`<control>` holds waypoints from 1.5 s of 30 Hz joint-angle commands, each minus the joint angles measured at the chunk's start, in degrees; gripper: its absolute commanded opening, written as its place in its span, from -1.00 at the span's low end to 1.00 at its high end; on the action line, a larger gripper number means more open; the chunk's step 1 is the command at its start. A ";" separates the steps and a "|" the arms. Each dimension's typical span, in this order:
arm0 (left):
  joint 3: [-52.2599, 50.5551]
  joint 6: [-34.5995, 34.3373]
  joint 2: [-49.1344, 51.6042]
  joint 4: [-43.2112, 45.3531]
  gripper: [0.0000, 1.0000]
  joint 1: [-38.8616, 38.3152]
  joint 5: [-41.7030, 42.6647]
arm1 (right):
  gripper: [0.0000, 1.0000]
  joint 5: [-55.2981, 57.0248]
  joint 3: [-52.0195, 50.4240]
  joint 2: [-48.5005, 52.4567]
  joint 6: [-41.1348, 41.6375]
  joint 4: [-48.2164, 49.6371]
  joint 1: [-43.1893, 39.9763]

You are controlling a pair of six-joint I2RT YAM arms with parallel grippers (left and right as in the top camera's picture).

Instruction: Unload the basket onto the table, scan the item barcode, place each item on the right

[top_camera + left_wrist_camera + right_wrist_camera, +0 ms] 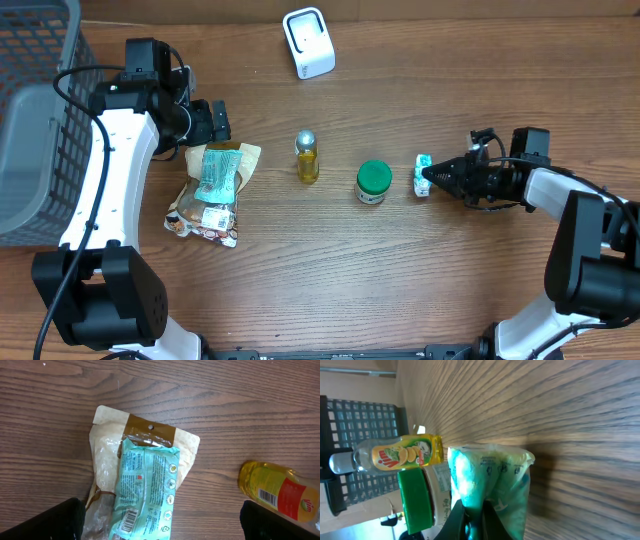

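1. Small teal packet sits right of centre on the table, just right of the green-lid jar. It is low over the wood; can't tell if it rests on it.
2. Right gripper is clamped on the small teal packet from its right side. In the wrist view the fingertips pinch the packet's near edge, jaws nearly together.
3. Green-lid jar lies right behind the packet in the wrist view. They are very close, contact unclear.
4. Yellow bottle, silver cap, is left of the jar and apart from it. Its red label with a barcode faces the left wrist camera.
5. White scanner stands at the far edge of the table, well apart from the packet.
6. Left gripper is released, jaws wide. Its fingers show at both bottom corners of the wrist view, holding nothing.
7. Mint pouch lies below the left gripper on top of a tan pouch, with a barcode at its lower end.
8. Grey basket is at the far left edge.
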 commanded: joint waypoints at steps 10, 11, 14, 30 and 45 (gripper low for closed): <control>1.01 0.63 -0.98 0.09 0.99 -0.13 0.46 | -0.77 2.86 -0.35 0.42 -0.26 -0.46 -2.12; 1.01 0.63 -0.98 0.09 0.99 -0.13 0.46 | -0.77 2.86 -0.35 0.42 -0.26 -0.48 -2.12; 1.01 0.63 -0.98 0.09 0.99 -0.13 0.46 | -0.59 2.84 -0.35 0.42 -0.26 -0.48 -2.12; 1.01 0.63 -0.98 0.09 0.99 -0.13 0.46 | -0.42 9.42 7.98 -0.57 2.34 -6.51 5.70; 1.01 0.63 -0.98 0.09 0.99 -0.13 0.46 | -0.43 57.72 9.62 -0.63 9.03 -11.58 21.79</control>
